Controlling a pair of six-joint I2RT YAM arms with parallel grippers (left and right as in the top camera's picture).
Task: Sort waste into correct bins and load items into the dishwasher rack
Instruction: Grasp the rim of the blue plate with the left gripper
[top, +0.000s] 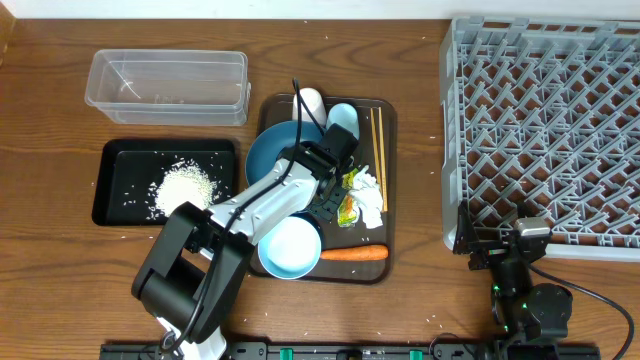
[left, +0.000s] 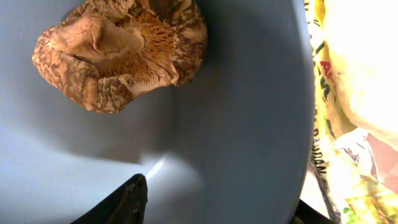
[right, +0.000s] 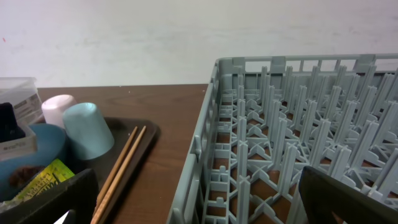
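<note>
My left gripper (top: 332, 162) is closing on the right rim of the dark blue plate (top: 268, 152). One finger (left: 134, 198) is inside the plate (left: 242, 124) and the other is outside the rim. A small brown food lump (left: 118, 50) lies in the plate. Foil wrapper (top: 348, 207), tissue (top: 370, 190) and carrot (top: 353, 254) lie on the brown serving tray (top: 390, 115). The light blue bowl (top: 290, 247), white cup (top: 310, 100), light blue cup (top: 342, 118) and chopsticks (top: 378, 140) are there too. My right gripper (right: 205, 208) stands open at the dishwasher rack's (top: 545, 130) near-left corner.
The clear tub (top: 168, 87) sits at the back left. In front of it, the black tray (top: 118, 160) holds loose white rice (top: 185, 187). In the right wrist view the rack's wall (right: 205, 143) stands between the open fingers.
</note>
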